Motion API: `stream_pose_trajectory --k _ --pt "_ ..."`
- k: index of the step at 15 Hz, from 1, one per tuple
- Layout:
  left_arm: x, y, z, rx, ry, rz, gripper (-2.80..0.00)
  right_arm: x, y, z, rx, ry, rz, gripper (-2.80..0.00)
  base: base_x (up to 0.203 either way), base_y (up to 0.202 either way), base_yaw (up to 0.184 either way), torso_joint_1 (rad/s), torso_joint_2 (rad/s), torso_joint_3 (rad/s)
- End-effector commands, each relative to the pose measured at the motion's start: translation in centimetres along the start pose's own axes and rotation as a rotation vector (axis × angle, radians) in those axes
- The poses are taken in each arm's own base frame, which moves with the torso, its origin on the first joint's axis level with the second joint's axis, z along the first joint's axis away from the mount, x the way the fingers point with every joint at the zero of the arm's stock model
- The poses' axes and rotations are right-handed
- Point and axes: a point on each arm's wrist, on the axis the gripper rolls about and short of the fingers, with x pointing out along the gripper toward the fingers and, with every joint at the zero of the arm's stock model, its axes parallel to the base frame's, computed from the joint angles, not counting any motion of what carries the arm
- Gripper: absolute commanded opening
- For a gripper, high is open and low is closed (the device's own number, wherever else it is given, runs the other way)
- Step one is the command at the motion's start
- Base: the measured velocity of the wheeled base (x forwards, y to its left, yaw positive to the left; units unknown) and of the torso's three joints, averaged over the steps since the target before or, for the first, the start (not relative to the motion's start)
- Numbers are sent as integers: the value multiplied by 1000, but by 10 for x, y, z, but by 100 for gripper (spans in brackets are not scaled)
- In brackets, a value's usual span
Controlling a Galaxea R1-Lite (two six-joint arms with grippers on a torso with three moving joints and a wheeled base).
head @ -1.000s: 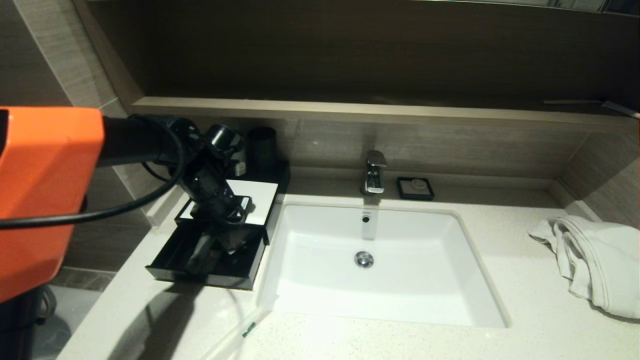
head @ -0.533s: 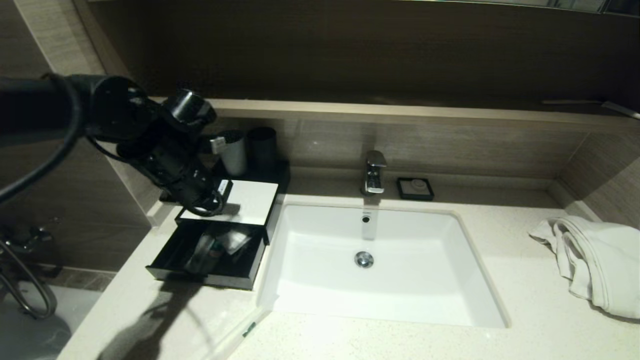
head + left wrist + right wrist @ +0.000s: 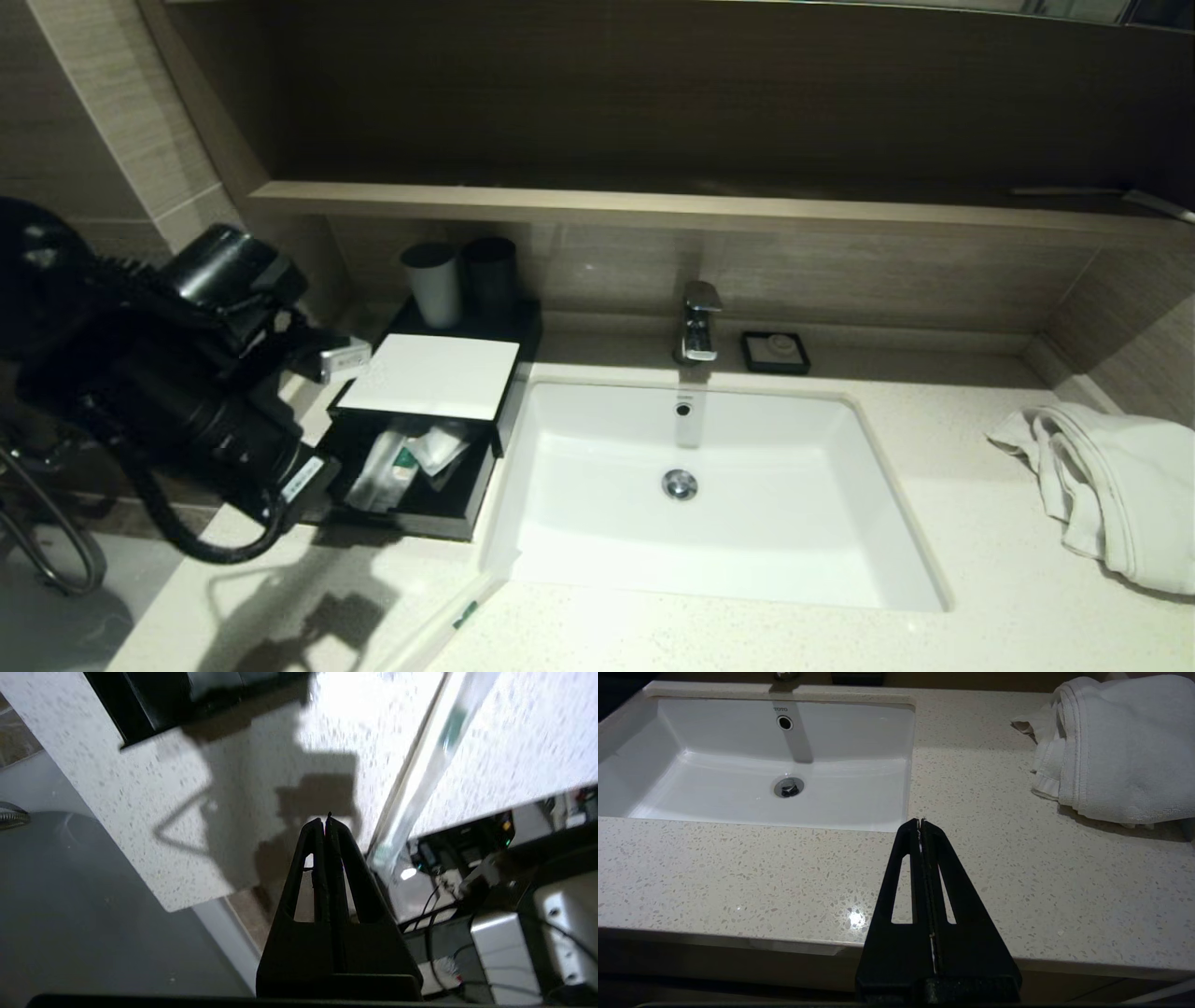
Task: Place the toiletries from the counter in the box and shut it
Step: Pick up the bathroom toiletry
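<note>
black box (image 3: 485, 411), white top; speckled off-white counter (image 3: 990, 560)

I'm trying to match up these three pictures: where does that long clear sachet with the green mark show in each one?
Head view: sachet at the bottom edge, on the counter in front of the basin's corner.
Left wrist view: sachet runs diagonally beside the shut left gripper.
Right wrist view: not in it.
Shared landmark: the speckled counter.

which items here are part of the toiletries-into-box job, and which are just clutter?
Job items:
- sachet on the counter, front edge, not yet boxed
- box, drawer open, packets inside
- left gripper, shut, empty, above the counter near the sachet

Clutter:
- towel
- cups
- soap dish
- tap
- basin
- right gripper, idle
</note>
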Motion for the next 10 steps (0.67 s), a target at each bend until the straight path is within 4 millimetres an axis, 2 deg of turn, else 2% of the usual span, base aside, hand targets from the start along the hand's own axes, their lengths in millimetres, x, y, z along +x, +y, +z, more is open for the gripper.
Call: stream_pose_trajectory --k 1,5,7,10 --pt "-7 -7 -29 43 15 -5 -280 0 0 0 0 0 0 -280 0 0 0 0 0 0" --pt "19 -16 -67 122 47 -20 -280 0 0 0 0 0 0 -280 0 0 0 0 0 0" --pt "28 -18 -77 198 44 -21 -280 0 0 0 0 0 0 -280 0 0 0 0 0 0" --pt "32 -20 -85 224 67 -36 -280 0 0 0 0 0 0 -280 0 0 0 0 0 0"
